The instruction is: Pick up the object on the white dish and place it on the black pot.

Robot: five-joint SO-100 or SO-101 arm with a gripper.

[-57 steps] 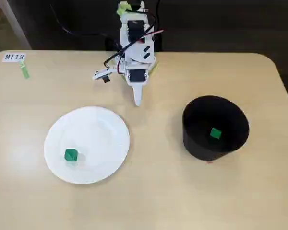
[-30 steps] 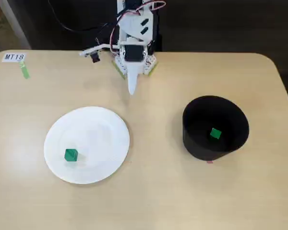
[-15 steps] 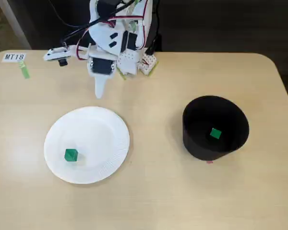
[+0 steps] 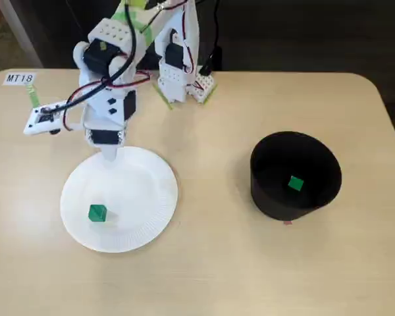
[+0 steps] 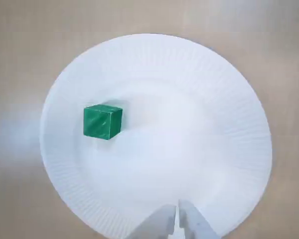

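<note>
One arm, one plate, one pot and two green cubes stand on a pale wood-grain counter [image 4: 210,263] with rounded corners.

At the far left of the fixed view a small paper label reading "MT18" [image 4: 20,78] lies near the counter's back edge. Just right of it is the white plastic arm [image 4: 108,79], trailed by black and red cables, with its base [image 4: 178,72] at the back edge of the counter. The arm reaches down so that the tool [image 4: 110,155] hangs over the far rim of the white paper plate [image 4: 151,197]. In the wrist view the tool [image 5: 177,219] enters from the bottom edge, its two pale tips pressed together with only a thin seam between them, clenched on nothing.

The plate is round, matte, flat in the middle, with a finely ribbed rim [image 5: 239,149]. On it sits one small mid-green cube [image 4: 97,213], plain-faced with crisp edges, resting on the near-left part of the plate in the fixed view; in the wrist view the cube [image 5: 102,121] lies left of centre, well apart from the tool.

Well to the right stands one matte black round pot [image 4: 270,194] with tall plain walls, narrower than the plate. Inside it, on the floor, lies the second, slightly paler green cube [image 4: 295,184].
</note>
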